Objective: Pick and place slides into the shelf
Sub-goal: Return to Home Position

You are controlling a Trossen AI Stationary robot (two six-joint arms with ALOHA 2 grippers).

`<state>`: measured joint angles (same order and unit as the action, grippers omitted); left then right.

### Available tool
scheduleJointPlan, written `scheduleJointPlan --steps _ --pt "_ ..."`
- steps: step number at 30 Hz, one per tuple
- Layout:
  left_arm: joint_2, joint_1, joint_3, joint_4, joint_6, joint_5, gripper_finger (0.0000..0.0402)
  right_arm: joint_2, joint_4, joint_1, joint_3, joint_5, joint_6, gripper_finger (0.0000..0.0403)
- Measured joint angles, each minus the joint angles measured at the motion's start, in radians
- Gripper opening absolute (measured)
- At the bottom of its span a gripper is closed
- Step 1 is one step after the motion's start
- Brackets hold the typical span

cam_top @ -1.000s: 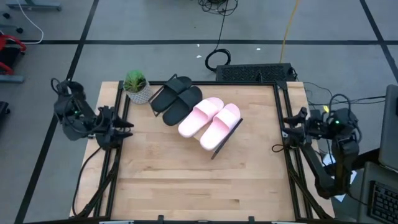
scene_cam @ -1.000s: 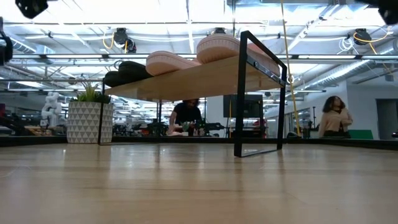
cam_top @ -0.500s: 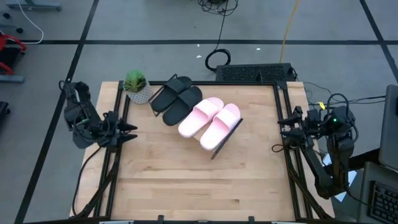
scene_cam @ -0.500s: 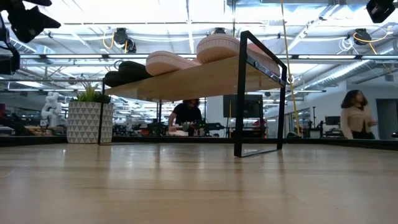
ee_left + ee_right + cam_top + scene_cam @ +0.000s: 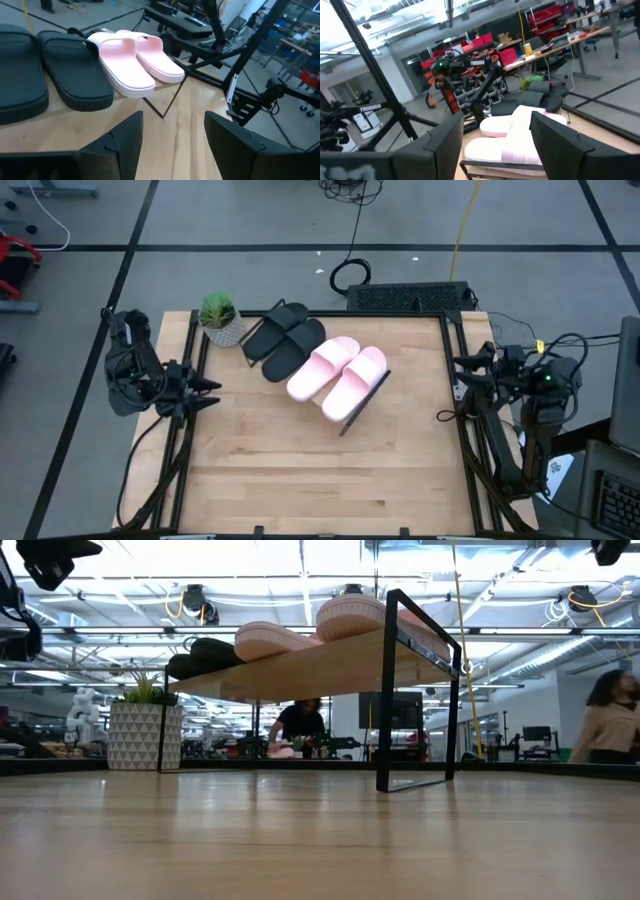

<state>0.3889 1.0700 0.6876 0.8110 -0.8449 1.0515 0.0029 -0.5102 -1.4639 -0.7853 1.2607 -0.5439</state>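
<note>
Slides [image 5: 320, 370]: all four on shelf [image 5: 330, 665], lying diagonal between the arms.
Left gripper [image 5: 172, 116]: surface's left edge, jaws released, nearer black pair [image 5: 285, 335].
Right gripper [image 5: 496, 117]: right edge, jaws released.

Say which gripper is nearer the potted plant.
Left. The left gripper hangs at the left edge of the table, close by the potted plant; the right gripper is at the opposite edge, past the shelf.

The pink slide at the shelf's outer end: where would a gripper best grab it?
Probably the wide strap, from above: it arches off the sole, so it can be pinched, while the other pink slide crowds one side.
</note>
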Motion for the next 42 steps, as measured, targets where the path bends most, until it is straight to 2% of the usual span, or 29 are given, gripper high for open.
scheduleJointPlan --steps 3,6,9,13,18,22,24,26,29,33,37,42 --pt "0.000 0.000 0.000 0.000 0.008 0.004 0.0209 0.000 0.007 0.010 0.000 -0.012 -0.025 0.0222" --pt "0.000 -0.001 0.000 0.000 0.008 0.031 0.0209 0.000 0.138 0.012 0.000 -0.080 -0.101 0.0222" --pt "0.000 -0.001 0.000 0.000 0.008 0.059 0.0209 0.001 0.408 0.011 0.001 -0.158 -0.227 0.0222" --pt "0.000 -0.001 0.002 -0.001 0.015 0.072 0.0209 0.001 0.763 0.010 0.065 -0.156 -0.485 0.0222" --pt "0.000 -0.001 0.003 -0.003 0.012 0.075 0.0209 0.002 1.140 0.010 0.231 -0.168 -0.786 0.0222" --pt "0.000 -0.001 0.003 -0.003 0.003 0.072 0.0209 0.002 1.575 0.010 0.386 -0.264 -1.009 0.0222" --pt "0.000 -0.001 0.003 -0.003 -0.002 0.072 0.0209 0.002 1.709 0.010 0.457 -0.294 -1.102 0.0222" --pt "0.000 -0.001 0.003 -0.003 -0.003 0.074 0.0209 0.002 1.773 0.010 0.507 -0.317 -1.151 0.0222" --pt "0.000 -0.001 0.003 -0.003 -0.004 0.075 0.0209 0.002 1.777 0.010 0.530 -0.307 -1.150 0.0222" --pt "0.000 -0.001 0.003 -0.001 0.007 0.075 0.0209 0.002 1.701 0.013 0.573 -0.216 -1.103 0.0222" --pt "0.000 -0.001 0.003 0.024 0.011 0.075 0.0209 0.000 1.684 0.031 0.678 -0.224 -1.036 0.0222" --pt "0.000 -0.001 0.004 0.106 -0.056 0.075 0.0209 0.000 1.686 0.054 0.762 -0.237 -0.925 0.0222"
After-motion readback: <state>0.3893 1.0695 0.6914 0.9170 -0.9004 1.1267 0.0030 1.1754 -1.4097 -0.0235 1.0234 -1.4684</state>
